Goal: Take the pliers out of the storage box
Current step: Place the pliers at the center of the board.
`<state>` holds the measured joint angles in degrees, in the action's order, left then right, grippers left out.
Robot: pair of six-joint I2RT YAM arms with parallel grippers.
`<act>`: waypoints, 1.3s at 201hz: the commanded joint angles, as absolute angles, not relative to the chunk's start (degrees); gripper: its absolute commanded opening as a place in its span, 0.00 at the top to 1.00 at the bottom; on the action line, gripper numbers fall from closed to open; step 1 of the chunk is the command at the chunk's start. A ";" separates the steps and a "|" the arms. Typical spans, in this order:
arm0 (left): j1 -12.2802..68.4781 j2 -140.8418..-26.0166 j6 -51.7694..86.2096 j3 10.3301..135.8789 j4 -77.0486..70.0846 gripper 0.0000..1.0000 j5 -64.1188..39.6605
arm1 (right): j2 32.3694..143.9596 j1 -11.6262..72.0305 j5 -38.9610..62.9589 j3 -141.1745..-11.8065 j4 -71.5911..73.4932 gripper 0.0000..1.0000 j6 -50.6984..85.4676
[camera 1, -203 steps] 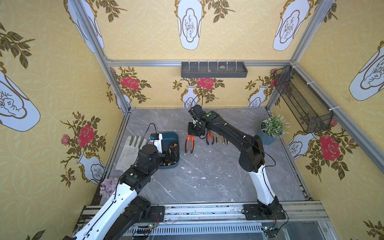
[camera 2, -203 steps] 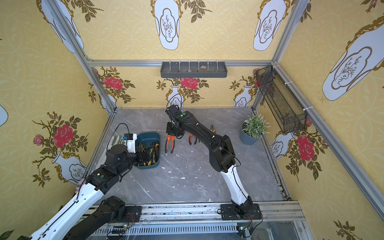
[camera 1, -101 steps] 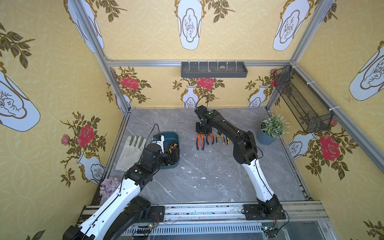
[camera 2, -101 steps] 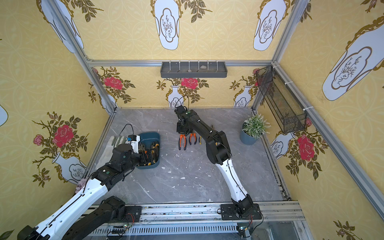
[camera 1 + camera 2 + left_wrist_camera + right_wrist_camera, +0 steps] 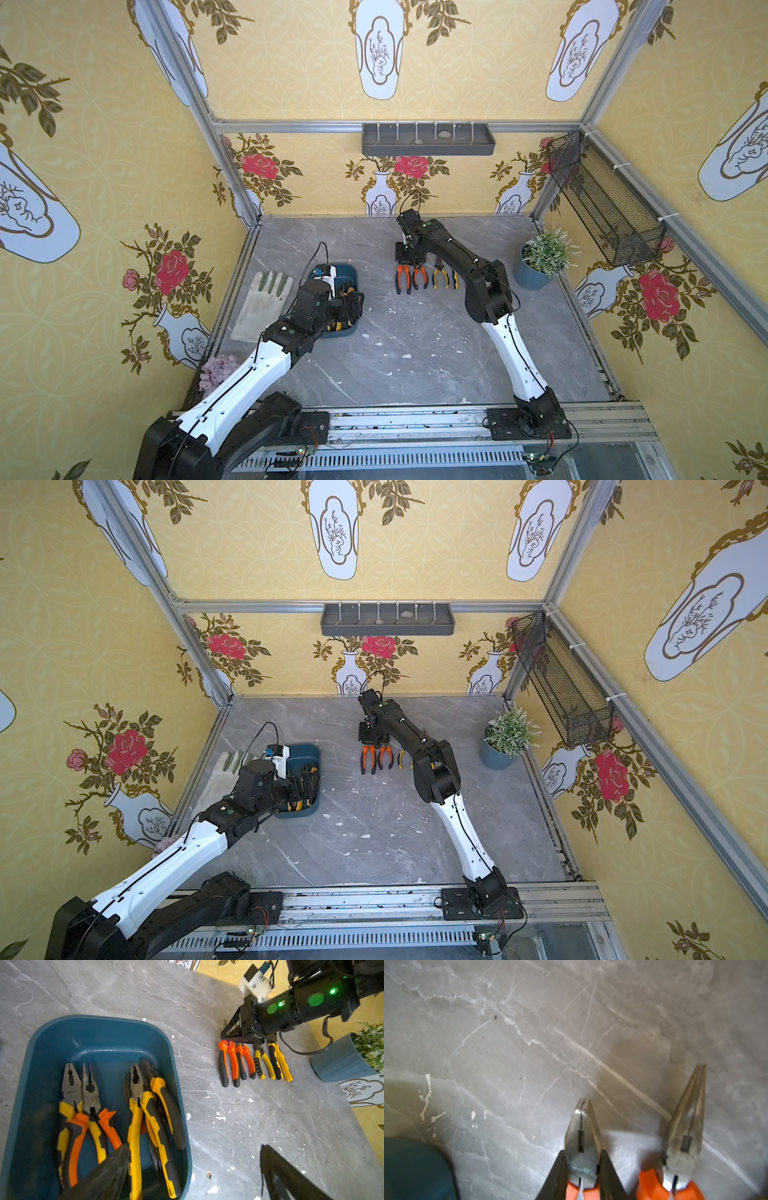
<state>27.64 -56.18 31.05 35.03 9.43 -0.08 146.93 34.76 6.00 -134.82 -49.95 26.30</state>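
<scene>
The bench (image 5: 415, 353) is a flat grey slab with marble-like veins, scuffed with white flecks. On its left side sits the storage box (image 5: 99, 1028), a dark teal plastic tub. It is rectangular with rounded corners and low, glossy walls, and its long axis runs from the robot's side toward the back wall.

The left tool (image 5: 193, 1145) hangs over the box's near end. Its dark fingers are spread wide and hold nothing: one is above the handles inside, the other is beyond the box's wall, over bare bench. The right tool (image 5: 583, 1153) is well apart from the box, toward the back middle of the bench, pointing down.

Several pliers (image 5: 137, 1105) lie heaped lengthwise in the box and overlap. Their dull steel noses point to its far wall, and their rubbery yellow, orange and black handles point toward the left tool. Four more lie out on the bench in a row (image 5: 233, 1061), side by side, noses toward the back wall.

At the row's left end, the right tool pinches the orange-handled pliers (image 5: 581, 1126), one finger on each side of the blunt grey head at the joint. This pair seems to rest on the bench, though the view does not settle it. A needle-nosed pair (image 5: 687, 1126) lies just beside it.
</scene>
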 commanded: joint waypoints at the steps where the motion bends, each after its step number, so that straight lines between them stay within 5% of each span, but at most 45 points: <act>1: 27.55 -56.38 29.82 35.42 7.68 0.01 -0.68 | 147.52 34.58 6.95 -134.99 -45.04 0.87 25.95; 261: 26.87 -57.40 29.86 34.89 6.75 0.01 -1.34 | 149.25 33.07 10.11 -134.08 -42.55 0.84 28.11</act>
<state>26.92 -57.12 30.41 35.05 8.19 -0.69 149.36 32.93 10.11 -135.31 -44.07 28.42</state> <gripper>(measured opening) 0.991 0.239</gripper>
